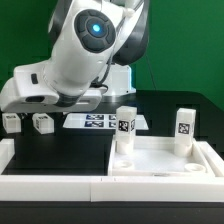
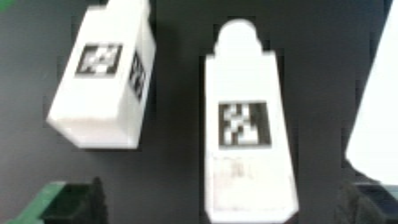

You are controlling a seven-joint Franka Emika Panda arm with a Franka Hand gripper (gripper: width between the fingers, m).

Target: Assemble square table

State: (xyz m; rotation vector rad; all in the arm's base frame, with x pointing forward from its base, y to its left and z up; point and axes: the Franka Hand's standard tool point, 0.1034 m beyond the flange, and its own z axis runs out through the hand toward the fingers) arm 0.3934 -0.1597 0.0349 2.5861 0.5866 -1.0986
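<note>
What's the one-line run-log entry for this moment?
gripper: open, empty | below it: loose legs lying flat | upright legs: standing on tabletop

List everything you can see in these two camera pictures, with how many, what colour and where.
worktop: one, black, under everything.
square tabletop: one, white, hollow face up, near side of the worktop, toward the exterior view's right.
upright legs: two, white, tagged, standing on the tabletop's far corners.
lying legs: two, white, tagged, apart on the worktop, below the gripper.
marker board: one, white with tags, flat behind the tabletop.
low wall: one, white, edging the worktop.
arm: one, white, exterior view's left.
gripper: one, dark fingers, open, holding nothing.
</note>
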